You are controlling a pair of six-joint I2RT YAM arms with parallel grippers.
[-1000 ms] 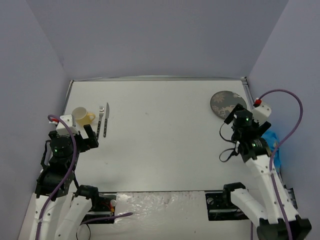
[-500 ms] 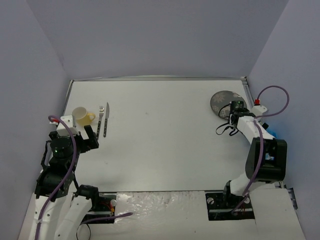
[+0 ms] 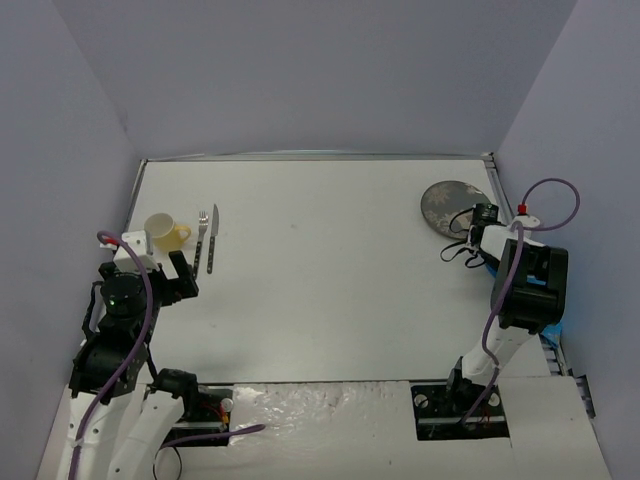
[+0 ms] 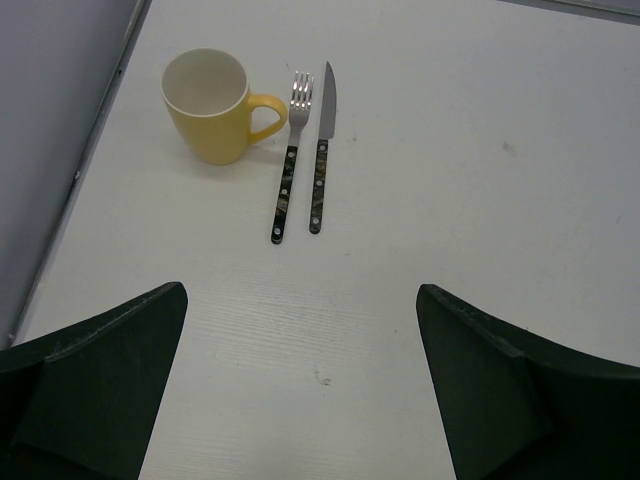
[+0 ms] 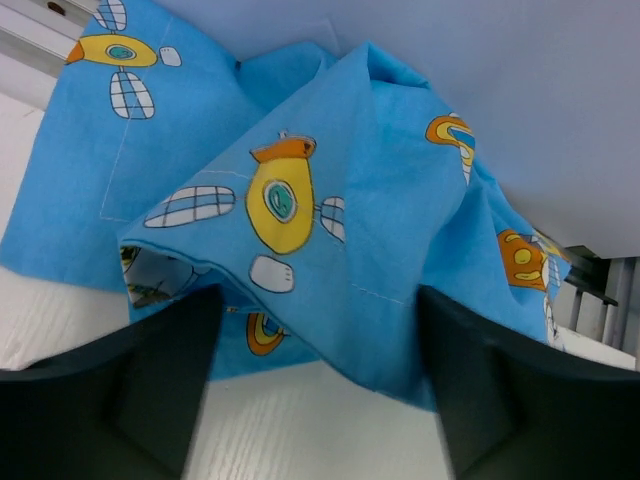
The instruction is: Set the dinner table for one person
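The dinner table [image 3: 320,250] is a large white top with a thin metal rim. At its right edge lies a crumpled blue cartoon-print cloth placemat [image 5: 300,200]. My right gripper [image 5: 318,305] is down at the placemat, its dark fingers [image 5: 160,360] on either side of a raised fold, still apart. Far left on the table stand a yellow mug [image 4: 210,105], a fork [image 4: 290,150] and a knife [image 4: 322,140] side by side. My left gripper [image 4: 302,310] hovers wide open just in front of them, holding nothing. A dark patterned plate [image 3: 452,205] sits at the back right.
Grey-blue walls close in the table on three sides. My right arm [image 3: 525,275] leans over the table's right rim and covers the placemat in the top view. A metal frame [image 5: 600,285] shows past the table's edge behind the cloth.
My right arm has swung to the table's right edge and dropped onto the placemat, and its jaws have narrowed around a fold. The left arm has not moved.
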